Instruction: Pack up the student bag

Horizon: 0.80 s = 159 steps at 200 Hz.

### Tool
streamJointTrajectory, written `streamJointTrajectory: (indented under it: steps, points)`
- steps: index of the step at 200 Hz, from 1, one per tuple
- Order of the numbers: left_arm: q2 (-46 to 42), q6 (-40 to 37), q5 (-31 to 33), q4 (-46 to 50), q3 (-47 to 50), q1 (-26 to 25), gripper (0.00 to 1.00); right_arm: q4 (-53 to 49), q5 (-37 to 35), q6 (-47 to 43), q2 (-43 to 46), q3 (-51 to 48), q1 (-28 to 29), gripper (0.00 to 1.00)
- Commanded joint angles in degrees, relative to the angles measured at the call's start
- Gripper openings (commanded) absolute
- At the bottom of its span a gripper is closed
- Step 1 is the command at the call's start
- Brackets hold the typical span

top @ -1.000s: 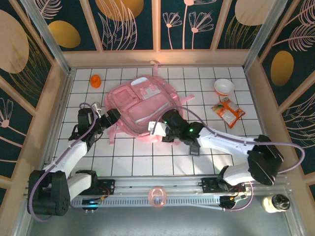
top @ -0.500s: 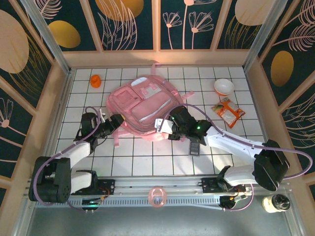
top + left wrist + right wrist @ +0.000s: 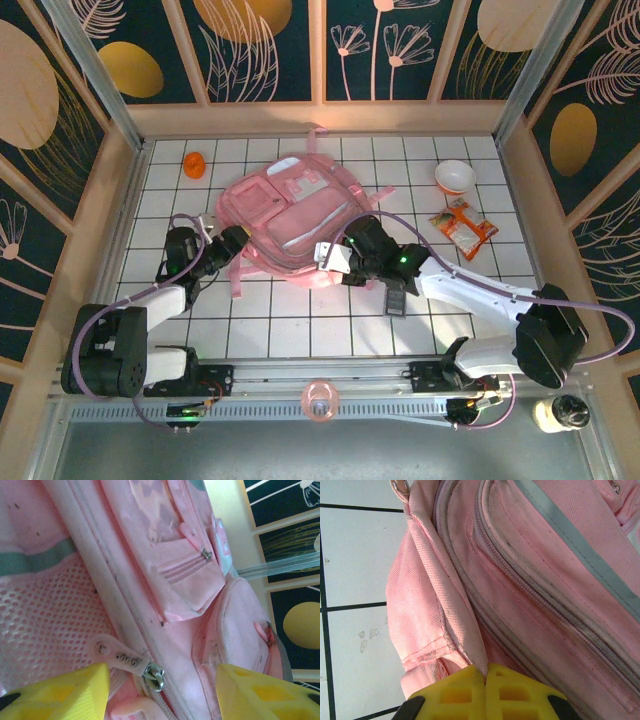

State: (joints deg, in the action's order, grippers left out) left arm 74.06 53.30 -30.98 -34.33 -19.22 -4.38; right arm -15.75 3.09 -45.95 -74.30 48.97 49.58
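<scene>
Top external first: the left gripper (image 3: 235, 240) has tucked in closer to the left flank of the student bag (image 3: 290, 210) than it was a second ago, and its arm has folded back toward its base. We also see the bag in much the same place on the tiled table (image 3: 300, 325). The right gripper (image 3: 325, 265) sits at the bag's near edge, as half a second ago.

Over to the left wrist view, and we like this: the yellow fingers (image 3: 75, 690) stand apart, a middling gap, narrower than a second back. The metal zip pull (image 3: 152, 672) hangs right between them, not yet pinched. On the right wrist view the right gripper (image 3: 485, 680) is clamped tight, a fold of pink fabric running down into the seam between its pads. We'd say it is anchoring the bag.

So we judge the job to be at the opening stage. One side braces and the other lines up on the zipper. The orange packet (image 3: 463, 225) and the white bowl (image 3: 455, 177) lie out on the tiles, well apart from the bag.

As for heading, the bag lies flat mid-table, front pockets facing up. Its long axis runs roughly left to right, slanted so the right end sits nearer the arms. We cannot tell which end is the top.
</scene>
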Motion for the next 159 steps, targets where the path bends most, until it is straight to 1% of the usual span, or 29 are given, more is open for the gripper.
streamJointTrajectory:
  steps: [1, 17, 43, 65, 81, 99, 118, 125, 159]
  points:
    - [1.4, 0.5, 1.4, -4.4, 0.5, 0.4, 0.58, 0.9, 1.3, 1.7, 1.0, 1.6, -0.3, 0.0]
    - [3.0, 0.7, 1.9, -5.6, 0.5, 0.4, 0.59, 1.0, 1.3, 1.7, 0.9, 1.7, -0.3, 0.0]
    - [5.7, 1.7, 1.6, -8.2, 0.4, 0.4, 0.58, 0.8, 1.3, 1.7, 0.8, 2.0, -0.3, 0.0]
    - [7.3, 1.4, 2.4, -9.1, 0.1, 0.4, 0.62, 0.8, 1.3, 2.0, 0.8, 2.1, -0.3, 0.0]
    - [8.2, 1.0, 2.7, -9.8, -0.6, 0.4, 0.63, 0.8, 1.4, 2.1, 0.9, 2.0, -0.3, 0.0]
    - [9.2, 1.4, 2.0, -11.9, -1.3, 0.4, 0.59, 0.7, 1.2, 2.2, 1.1, 2.0, -0.3, 0.0]
    - [10.1, 1.7, 1.3, -12.8, -1.8, 0.5, 0.49, 0.8, 1.0, 2.3, 1.3, 1.8, -0.3, 0.0]
    - [10.3, 1.7, 1.0, -13.1, -1.7, 0.4, 0.47, 0.7, 1.0, 2.3, 1.4, 1.8, -0.3, 0.0]
    - [9.5, 2.7, -1.7, -14.4, -0.5, 0.4, 0.45, 1.0, 0.9, 2.5, 1.4, 1.7, -0.3, 0.0]
